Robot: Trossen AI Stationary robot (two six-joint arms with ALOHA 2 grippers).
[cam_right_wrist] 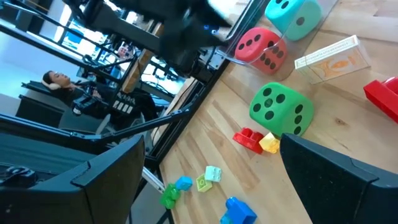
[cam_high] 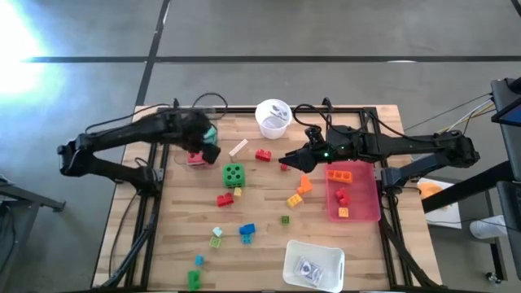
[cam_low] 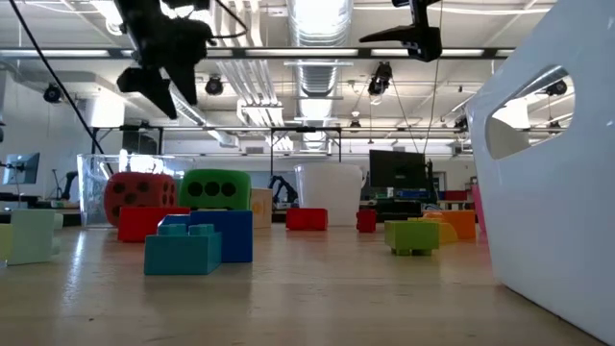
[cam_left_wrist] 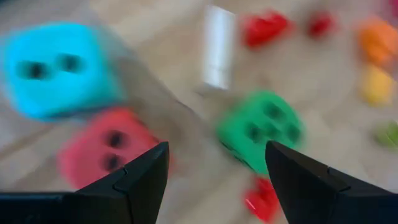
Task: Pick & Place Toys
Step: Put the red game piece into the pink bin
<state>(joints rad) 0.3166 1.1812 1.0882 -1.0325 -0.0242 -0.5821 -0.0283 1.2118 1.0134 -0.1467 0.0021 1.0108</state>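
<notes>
Several small bricks in red, orange, yellow, green and blue lie scattered on the wooden table (cam_high: pixel 260 212). The green die (cam_high: pixel 234 173) rests on the table. The red die (cam_high: pixel 195 157) and the teal die (cam_high: pixel 211 133) sit side by side at the far left, in what looks like a clear box (cam_right_wrist: pixel 235 55). My left gripper (cam_left_wrist: pixel 216 171) hovers open above these dice, pointing steeply down, with nothing between its fingers. My right gripper (cam_high: pixel 286 161) hangs open above the table's middle, near a red brick (cam_high: pixel 263 155), and holds nothing.
A white round cup (cam_high: pixel 273 116) stands at the far edge. A pink tray (cam_high: pixel 366 207) with orange and red bricks lies at the right. A white tray (cam_high: pixel 313 264) sits at the near edge. A pale flat block (cam_high: pixel 238 147) lies beyond the green die.
</notes>
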